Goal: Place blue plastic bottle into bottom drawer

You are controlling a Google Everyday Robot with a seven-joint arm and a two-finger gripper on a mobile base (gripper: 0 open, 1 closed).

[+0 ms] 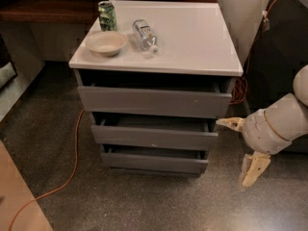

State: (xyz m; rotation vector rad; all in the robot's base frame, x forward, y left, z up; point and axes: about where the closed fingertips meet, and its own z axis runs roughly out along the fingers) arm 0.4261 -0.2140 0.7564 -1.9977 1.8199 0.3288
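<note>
Bottle first: your blue plastic bottle (145,34) lies on its side on the white counter (197,37), cap toward the front edge, just beside the bowl (106,43) and near the green can (107,15). Nothing grips it, and it rests on its own weight. Your claw (243,147) hangs low at the cabinet's right side, level with the lower drawers, spread wide open and holding nothing. That height suggests it is set for a drawer, not for the bottle. The bottom drawer (154,162) shows only a narrow dark gap above its grey front, so you likely need it pulled further out before the bottle fits. The counter top looks smooth and glossy, so expect the bottle to roll if nudged. Below, the floor is dark and speckled, with an orange cable (75,153) trailing along the left.
</note>
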